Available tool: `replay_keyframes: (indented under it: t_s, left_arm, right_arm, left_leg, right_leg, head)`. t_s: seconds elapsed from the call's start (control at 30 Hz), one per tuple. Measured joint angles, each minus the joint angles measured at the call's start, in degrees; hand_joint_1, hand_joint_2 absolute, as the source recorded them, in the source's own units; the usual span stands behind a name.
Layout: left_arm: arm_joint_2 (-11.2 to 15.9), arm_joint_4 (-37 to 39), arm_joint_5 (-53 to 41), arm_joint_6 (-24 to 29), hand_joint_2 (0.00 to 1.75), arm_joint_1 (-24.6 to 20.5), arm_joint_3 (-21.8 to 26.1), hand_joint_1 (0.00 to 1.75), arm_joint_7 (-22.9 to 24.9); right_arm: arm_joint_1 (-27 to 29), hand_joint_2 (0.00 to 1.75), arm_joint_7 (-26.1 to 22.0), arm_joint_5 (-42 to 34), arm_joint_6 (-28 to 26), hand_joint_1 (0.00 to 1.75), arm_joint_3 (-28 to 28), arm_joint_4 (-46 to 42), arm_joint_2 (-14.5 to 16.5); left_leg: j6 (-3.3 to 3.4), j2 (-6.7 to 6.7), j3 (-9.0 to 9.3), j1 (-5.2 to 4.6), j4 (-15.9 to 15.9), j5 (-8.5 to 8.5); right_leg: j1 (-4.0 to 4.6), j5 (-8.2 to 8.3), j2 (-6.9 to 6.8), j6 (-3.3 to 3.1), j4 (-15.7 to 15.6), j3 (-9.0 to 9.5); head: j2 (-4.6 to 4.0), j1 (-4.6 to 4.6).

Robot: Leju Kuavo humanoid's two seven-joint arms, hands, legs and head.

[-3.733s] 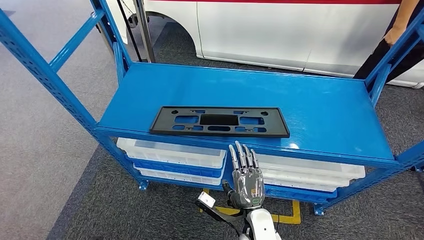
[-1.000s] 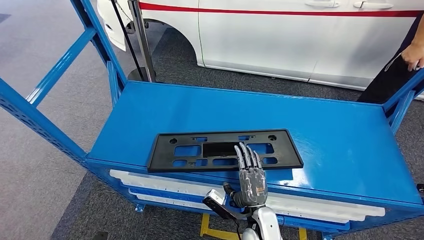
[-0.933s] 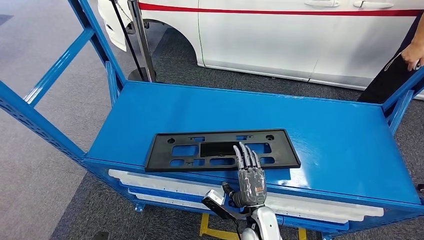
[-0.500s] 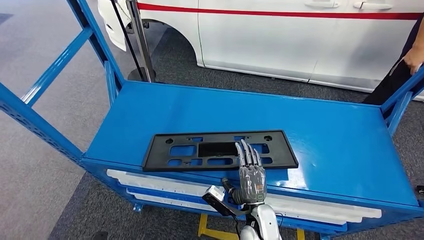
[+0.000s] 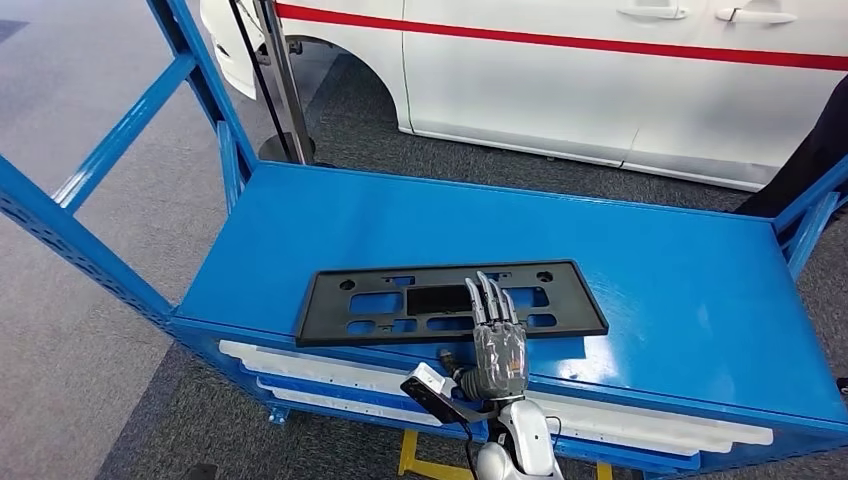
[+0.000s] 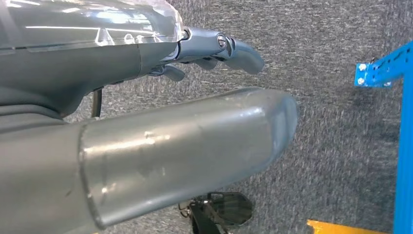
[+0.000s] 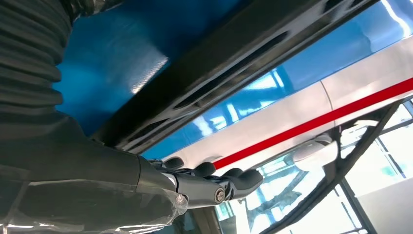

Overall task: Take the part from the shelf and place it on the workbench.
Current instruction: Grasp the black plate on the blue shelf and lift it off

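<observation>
Reaching right hand overlaps black part.

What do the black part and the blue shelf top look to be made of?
The black part looks like matte moulded plastic: dull surface, thin frame with shaped cut-outs. The shelf top looks like painted sheet metal, glossy, showing bright reflections. Neither is certain from looks alone.
</observation>
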Motion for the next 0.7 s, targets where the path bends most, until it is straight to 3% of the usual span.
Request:
replay_keyframes:
  t_s: [0.13,0.17,0.27,0.3,0.33,0.37,0.43,0.5,0.63,0.7]
  left_arm:
    - [-0.15,0.00,-0.64,-0.05,0.00,-0.04,-0.01,0.00,-0.03]
    - [-0.18,0.00,-0.86,-0.10,0.00,-0.10,-0.01,0.00,-0.01]
    - [-0.24,0.00,-1.83,-0.39,0.00,-0.24,-0.05,0.00,0.21]
    - [-0.28,0.00,-2.13,-0.52,0.00,-0.27,-0.11,0.00,0.33]
    - [-0.33,0.00,-2.40,-0.63,0.00,-0.33,-0.19,0.00,0.44]
    - [-0.38,0.00,-2.61,-0.72,0.00,-0.43,-0.28,0.00,0.55]
    - [-0.43,0.00,-2.95,-0.81,0.00,-0.75,-0.43,0.00,0.72]
    - [-0.48,0.00,-3.25,-0.87,0.00,-1.05,-0.50,0.00,0.82]
    - [-0.65,0.00,-3.48,-0.97,0.00,-1.05,-0.56,0.00,0.86]
    - [-0.75,0.00,-3.48,-0.97,0.00,-1.09,-0.58,0.00,0.86]
  right_arm:
    - [-0.60,1.75,1.60,2.62,0.00,0.00,0.25,0.46,0.24]
    - [-0.91,1.75,2.43,3.86,0.00,0.00,0.33,0.65,0.30]
    - [-2.40,1.75,5.94,7.95,0.01,0.00,0.44,2.03,0.42]
    - [-3.20,1.75,7.27,9.11,0.01,0.00,0.46,2.87,0.50]
    - [-4.24,1.75,8.55,10.04,0.01,0.00,0.48,3.92,0.65]
    - [-5.47,1.75,9.75,10.76,0.01,0.00,0.50,5.08,0.87]
    - [-8.20,1.75,12.14,12.11,0.02,0.00,0.64,7.60,1.42]
    - [-10.65,1.75,14.44,13.77,0.02,0.00,1.10,10.23,1.87]
    - [-13.30,1.75,17.06,15.86,0.00,0.00,2.47,14.57,2.11]
    - [-14.08,1.75,17.47,16.14,0.00,0.00,2.96,15.94,2.11]
  left_leg:
    - [-1.35,0.14,-0.34,0.26,0.95,-0.90]
    - [-1.61,0.17,-1.17,0.30,2.86,-2.13]
    - [-2.11,0.22,-6.25,0.33,13.54,-7.01]
    - [-2.17,0.23,-7.43,0.33,15.85,-7.40]
    - [-2.15,0.23,-7.57,0.33,15.92,-6.61]
    - [-2.05,0.23,-6.64,0.33,13.75,-4.83]
    - [-1.68,0.23,-2.99,0.24,5.85,-0.94]
    - [-1.13,0.16,-0.73,-0.02,0.84,0.47]
    - [0.17,0.18,-0.37,0.05,-0.41,0.72]
    - [0.87,0.30,-0.20,0.29,-0.83,0.96]
  right_leg:
    - [0.01,0.20,0.10,-1.27,-0.86,0.30]
    - [-0.11,0.32,0.02,-1.60,-1.13,0.47]
    - [0.02,0.29,-0.13,-2.01,-1.21,0.54]
    - [0.09,0.25,-0.13,-2.06,-1.16,0.55]
    - [0.12,0.22,-0.06,-2.08,-1.10,0.57]
    - [0.14,0.17,0.04,-2.08,-1.01,0.62]
    - [0.23,0.02,0.25,-1.88,-0.84,0.69]
    - [0.40,-0.03,0.40,-1.41,-0.72,0.54]
    - [0.42,-0.47,0.42,-0.24,-0.42,0.33]
    - [0.37,-3.02,0.36,0.18,3.67,-1.50]
  head:
    - [0.00,-0.04]
    - [0.00,-0.04]
    - [0.01,-0.04]
    - [0.01,-0.04]
    - [0.01,-0.04]
    - [0.01,-0.04]
    - [0.01,-0.03]
    - [0.01,-0.02]
    - [0.00,0.01]
    - [0.00,0.02]
